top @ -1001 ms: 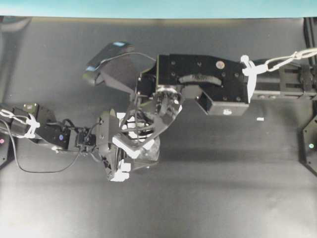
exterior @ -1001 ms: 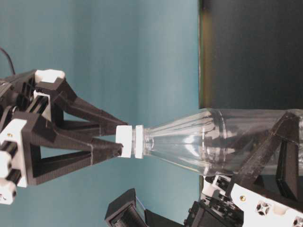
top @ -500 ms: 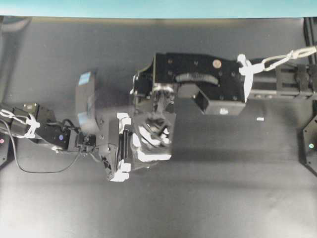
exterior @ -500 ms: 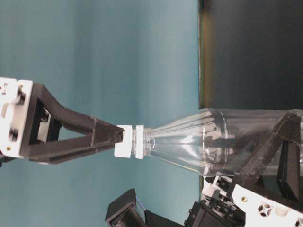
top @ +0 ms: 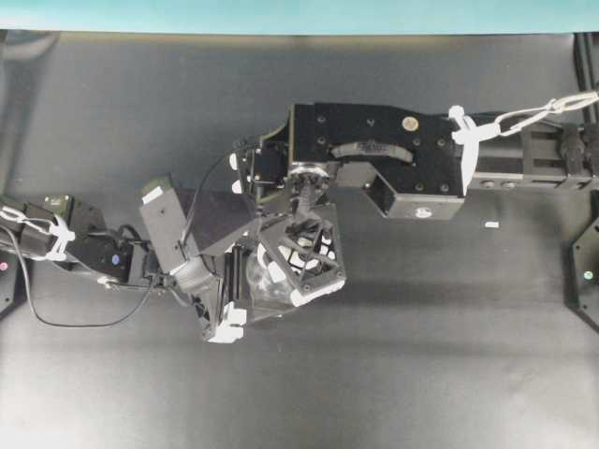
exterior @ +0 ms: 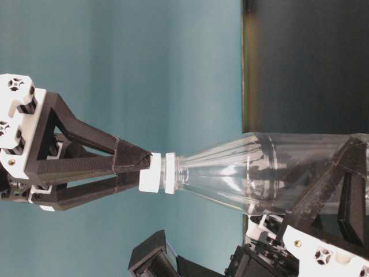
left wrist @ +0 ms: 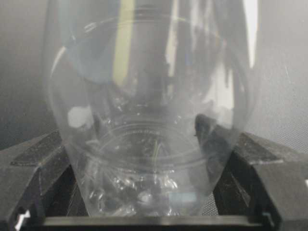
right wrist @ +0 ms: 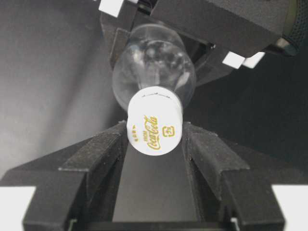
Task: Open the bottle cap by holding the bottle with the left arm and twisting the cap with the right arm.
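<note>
The clear plastic bottle [exterior: 259,173] stands upright on the dark table, shown sideways in the table-level view. My left gripper [left wrist: 149,192] is shut on its lower body, with black fingers [left wrist: 33,163] on both sides. It shows in the overhead view [top: 229,304] and the table-level view [exterior: 328,190]. My right gripper [right wrist: 155,132] reaches down from above and is shut on the white bottle cap [right wrist: 155,124], which carries gold lettering. At table level the cap [exterior: 150,172] sits between the fingertips with a thin gap to the collar ring. Overhead, the right gripper [top: 299,257] hides the cap.
A tiny white fleck [top: 491,224] lies on the dark table to the right of the boxy right arm block [top: 374,154]. The right wrist camera housing [top: 173,224] hangs over the left arm. A teal wall runs along the far edge.
My right gripper has turned about the cap's axis, its camera housing swinging round from upper left to left. The cap is still slightly away from the collar ring. The left gripper and bottle stay put.
</note>
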